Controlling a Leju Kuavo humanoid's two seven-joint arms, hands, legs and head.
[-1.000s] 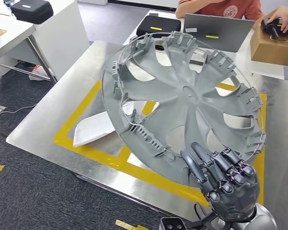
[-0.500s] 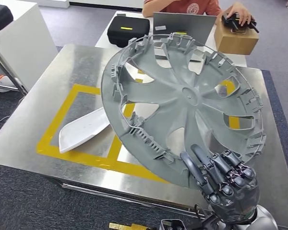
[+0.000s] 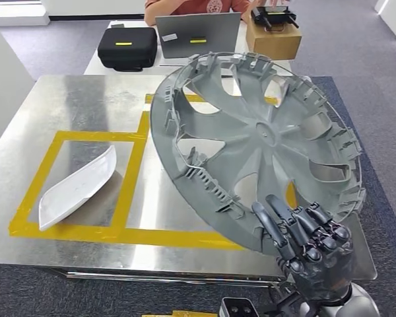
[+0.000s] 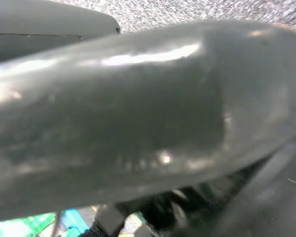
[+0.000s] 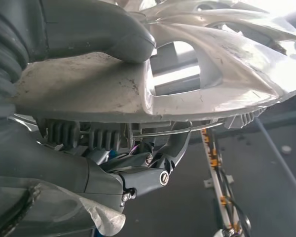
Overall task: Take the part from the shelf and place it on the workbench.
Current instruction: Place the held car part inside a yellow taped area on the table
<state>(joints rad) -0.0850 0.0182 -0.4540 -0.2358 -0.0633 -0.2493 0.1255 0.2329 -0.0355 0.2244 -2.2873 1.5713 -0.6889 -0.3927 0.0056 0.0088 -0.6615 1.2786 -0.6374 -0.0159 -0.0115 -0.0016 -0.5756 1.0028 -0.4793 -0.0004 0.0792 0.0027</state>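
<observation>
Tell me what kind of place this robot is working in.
Probably a robotics lab or test workshop, not a production line. The right hand holds a grey wheel cover over a steel workbench marked with yellow tape, and a person sits behind at a laptop.

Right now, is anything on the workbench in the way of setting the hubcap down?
Nothing visible blocks the right yellow-taped box under the hubcap held by the right hand. The white part lies in the left box of the workbench, apart from it.

no legible text, labels or numbers anywhere
</observation>
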